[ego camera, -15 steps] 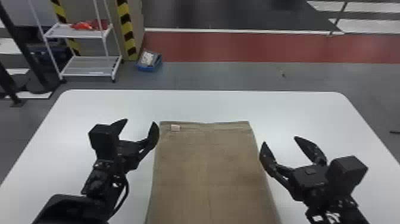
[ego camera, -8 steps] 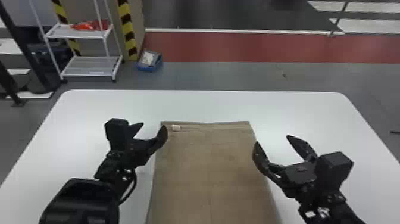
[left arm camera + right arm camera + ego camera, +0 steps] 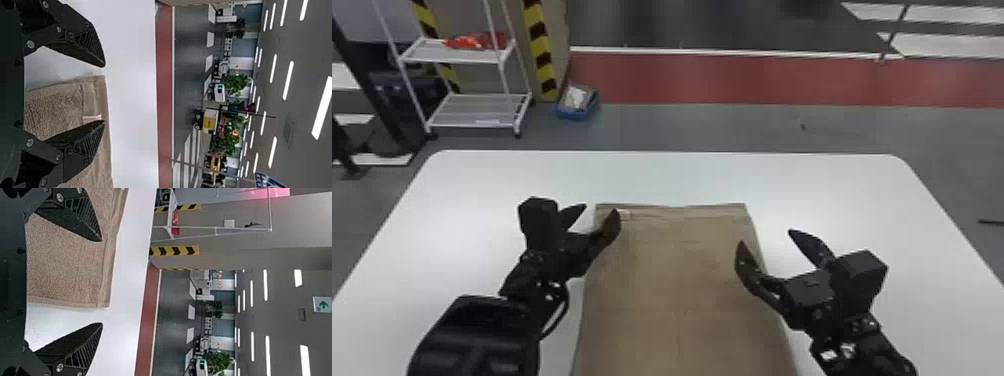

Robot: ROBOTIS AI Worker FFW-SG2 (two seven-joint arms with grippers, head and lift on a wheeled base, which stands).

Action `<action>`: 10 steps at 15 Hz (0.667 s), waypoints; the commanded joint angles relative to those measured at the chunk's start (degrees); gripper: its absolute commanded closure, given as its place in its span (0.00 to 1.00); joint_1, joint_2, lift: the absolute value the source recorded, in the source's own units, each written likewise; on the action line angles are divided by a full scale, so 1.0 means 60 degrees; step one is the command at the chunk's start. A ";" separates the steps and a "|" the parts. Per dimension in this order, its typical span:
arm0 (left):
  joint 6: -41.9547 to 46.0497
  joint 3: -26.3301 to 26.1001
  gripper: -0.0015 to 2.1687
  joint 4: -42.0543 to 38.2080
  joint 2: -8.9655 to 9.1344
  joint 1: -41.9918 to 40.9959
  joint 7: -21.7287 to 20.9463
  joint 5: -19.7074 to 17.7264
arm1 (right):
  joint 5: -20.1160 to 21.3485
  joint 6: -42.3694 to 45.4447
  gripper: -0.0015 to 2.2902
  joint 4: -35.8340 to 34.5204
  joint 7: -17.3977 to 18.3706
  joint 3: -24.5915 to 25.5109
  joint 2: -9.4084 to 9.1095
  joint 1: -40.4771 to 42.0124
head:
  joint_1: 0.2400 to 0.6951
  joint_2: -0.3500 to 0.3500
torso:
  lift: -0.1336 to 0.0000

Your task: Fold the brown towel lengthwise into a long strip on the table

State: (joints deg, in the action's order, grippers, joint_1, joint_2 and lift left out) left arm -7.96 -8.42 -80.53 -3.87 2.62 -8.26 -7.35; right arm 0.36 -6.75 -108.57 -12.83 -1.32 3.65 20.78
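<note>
The brown towel [image 3: 677,280] is laid flat on the white table [image 3: 682,175], midway between its left and right edges; its far edge is set back from the table's far edge. A small white label [image 3: 623,215] is borne near the towel's far left corner. That corner is partly hidden by the left gripper [image 3: 602,209], whose fingers are spread well apart and empty, one over the towel, one outside it. The towel's right edge is likewise straddled by the right gripper [image 3: 766,237], its fingers wide apart with nothing held. Beyond the table's far left corner, a white rack [image 3: 477,111] and a blue box [image 3: 577,114] are seen on the floor. Compared with a second ago, both grippers have been brought inward over the towel's sides; the towel is left unmoved.
</note>
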 commanded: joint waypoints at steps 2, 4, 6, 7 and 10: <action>-0.0014 0.0056 0.21 0.0297 0.0001 0.0091 0.0000 0.0024 | -0.0074 -0.0011 0.05 0.0077 0.0000 -0.0058 0.0080 -0.0064 | 1.00 0.44 | 0.12; -0.0014 0.0056 0.21 0.0400 0.0001 0.0120 0.0000 0.0053 | -0.0074 -0.0011 0.05 0.0077 0.0000 -0.0058 0.0094 -0.0064 | 1.00 0.45 | 0.12; -0.0043 0.0042 0.28 0.0414 0.0001 0.0120 -0.0015 0.0068 | -0.0074 -0.0011 0.05 0.0077 -0.0014 -0.0073 0.0094 -0.0064 | 1.00 0.45 | 0.12; -0.0102 0.0042 0.29 0.0429 0.0001 0.0120 -0.0015 0.0097 | -0.0074 -0.0011 0.05 0.0077 -0.0014 -0.0073 0.0094 -0.0064 | 1.00 0.45 | 0.12; -0.0190 0.0056 0.29 0.0414 -0.0014 0.0120 -0.0147 0.0097 | -0.0118 -0.0011 0.05 0.0063 -0.0014 -0.0073 0.0124 -0.0050 | 1.00 0.45 | 0.12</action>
State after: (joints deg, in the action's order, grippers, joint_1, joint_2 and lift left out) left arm -8.95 -8.17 -78.02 -3.93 3.34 -9.01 -6.78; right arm -0.33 -6.80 -108.11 -12.92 -1.76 4.34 20.41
